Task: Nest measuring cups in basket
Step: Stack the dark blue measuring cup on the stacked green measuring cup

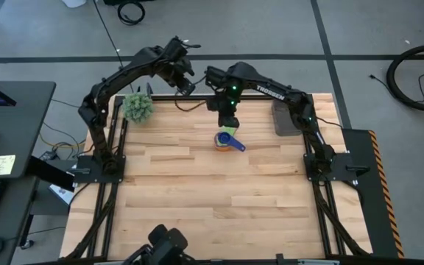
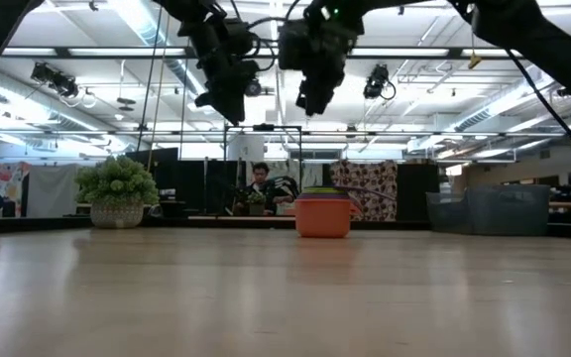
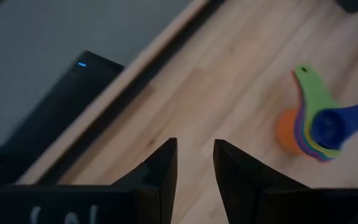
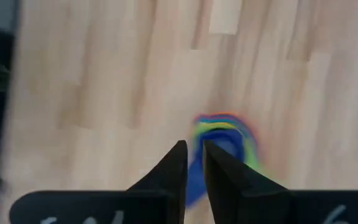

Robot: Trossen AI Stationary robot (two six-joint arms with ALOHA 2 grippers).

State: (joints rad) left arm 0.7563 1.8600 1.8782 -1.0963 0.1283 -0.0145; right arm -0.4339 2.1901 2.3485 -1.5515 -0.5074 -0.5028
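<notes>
One stack of nested measuring cups [image 1: 227, 141], one basket [image 1: 285, 118], one plant ball [image 1: 138, 107], two arms

The high view looks straight down on the whole table [image 1: 219, 191]. The low view sits at tabletop level. Both wrist views look down past their fingers, sharing the nested measuring cups [image 3: 316, 124].

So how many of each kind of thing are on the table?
Stack of nested cups: 1
Plant: 1
Basket: 1
Total: 3
The number of cups inside the stack cannot be counted from these views.
</notes>
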